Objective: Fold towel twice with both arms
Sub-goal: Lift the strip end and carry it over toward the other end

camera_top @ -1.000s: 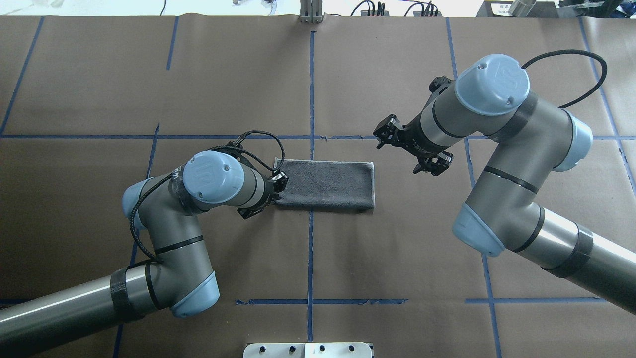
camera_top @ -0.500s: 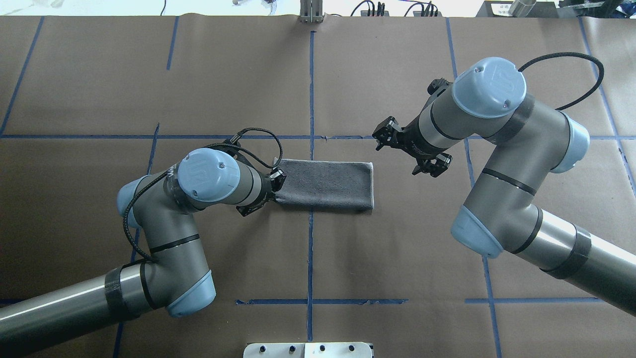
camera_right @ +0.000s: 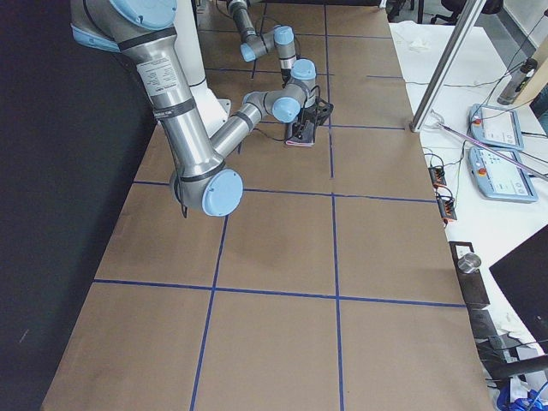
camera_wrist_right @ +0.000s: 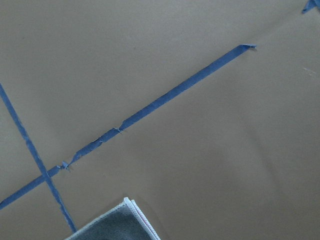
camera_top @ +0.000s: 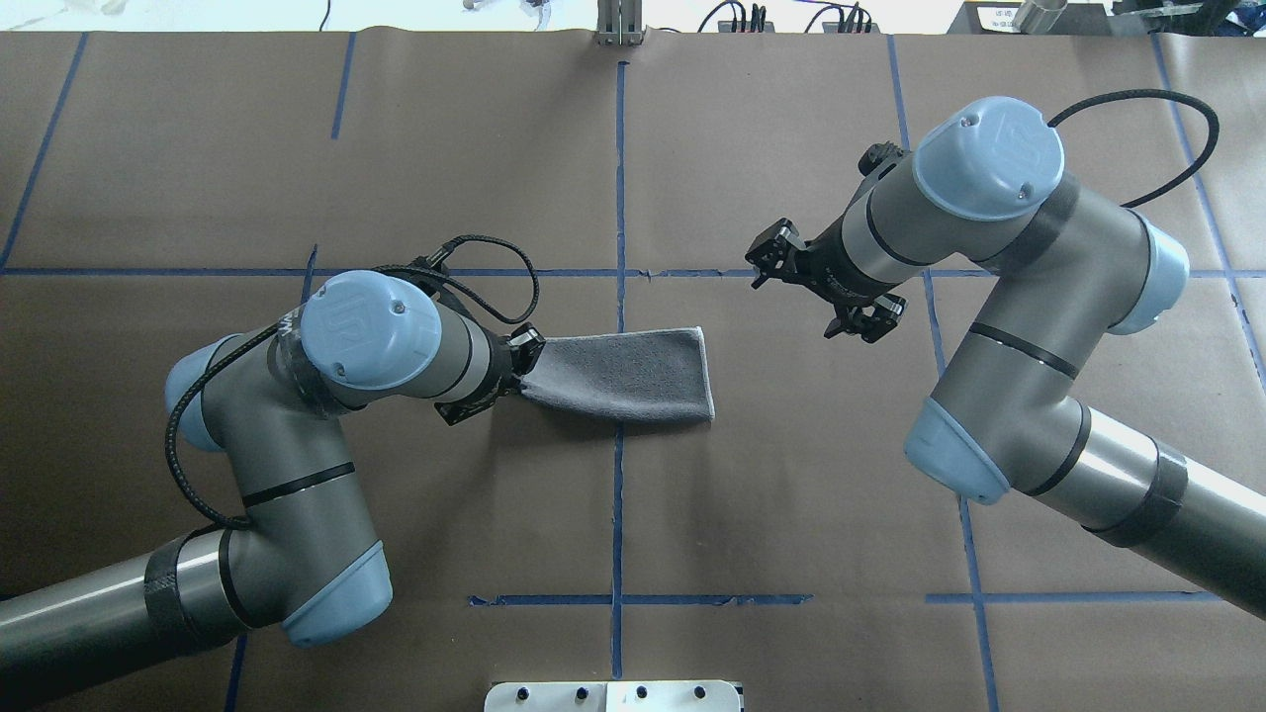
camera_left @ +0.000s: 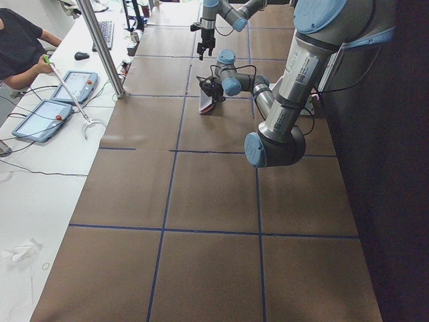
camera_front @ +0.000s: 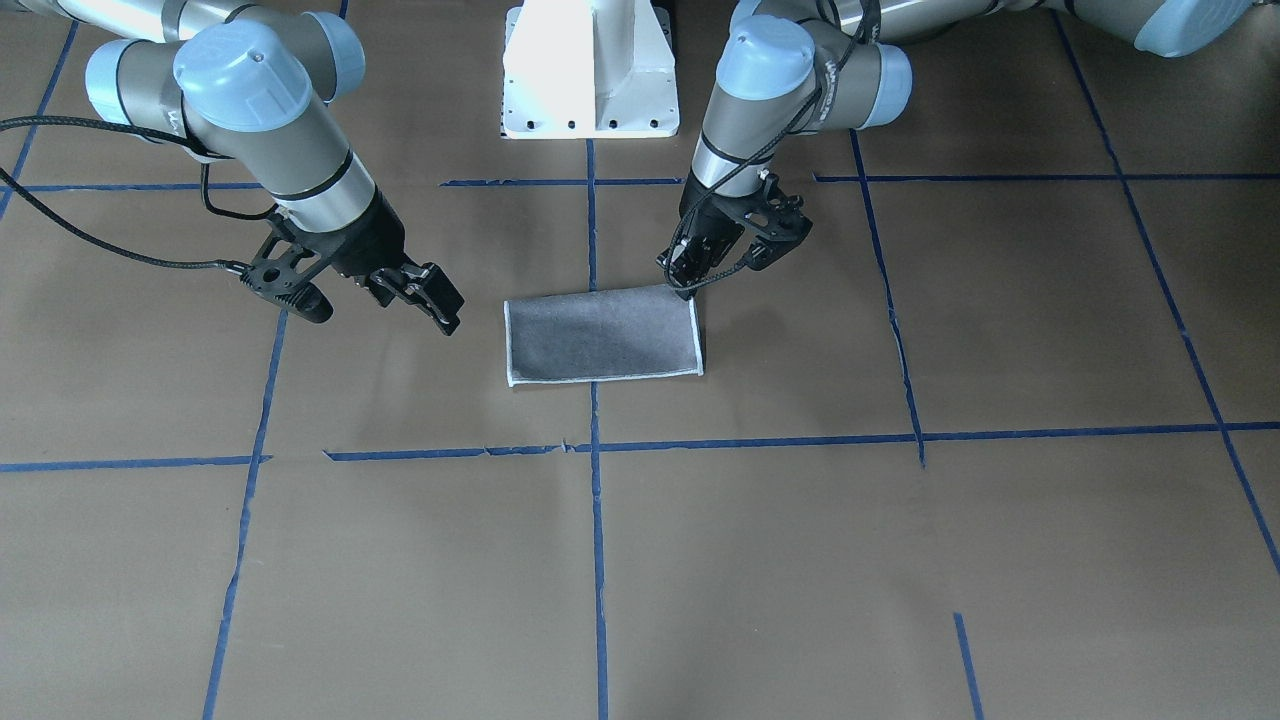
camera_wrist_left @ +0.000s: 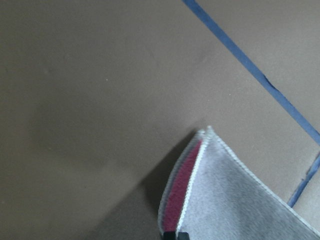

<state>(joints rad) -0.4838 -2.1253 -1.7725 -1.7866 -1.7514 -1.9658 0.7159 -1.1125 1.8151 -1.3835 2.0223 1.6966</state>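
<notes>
The towel (camera_top: 628,376) lies folded in half as a grey strip with white edging at the table's centre. It also shows in the front view (camera_front: 600,338). My left gripper (camera_top: 521,373) is shut on the towel's left end and lifts that end a little. In the left wrist view the towel's corner (camera_wrist_left: 235,200) hangs from the fingertips (camera_wrist_left: 172,235), with the pink inner face showing between the layers. My right gripper (camera_top: 821,287) is open and empty, hovering to the right of the towel and apart from it. The right wrist view shows only a towel corner (camera_wrist_right: 120,225).
Brown paper with blue tape lines (camera_top: 618,198) covers the table. The white pedestal base (camera_front: 590,70) stands at the robot's edge. An operator (camera_left: 20,47) and tablets (camera_left: 50,114) are at a side bench beyond the far edge.
My left gripper has moved left with the towel's left end in it, pulling the towel leftward and raising that end. The right gripper has stayed open and shifted only slightly.
</notes>
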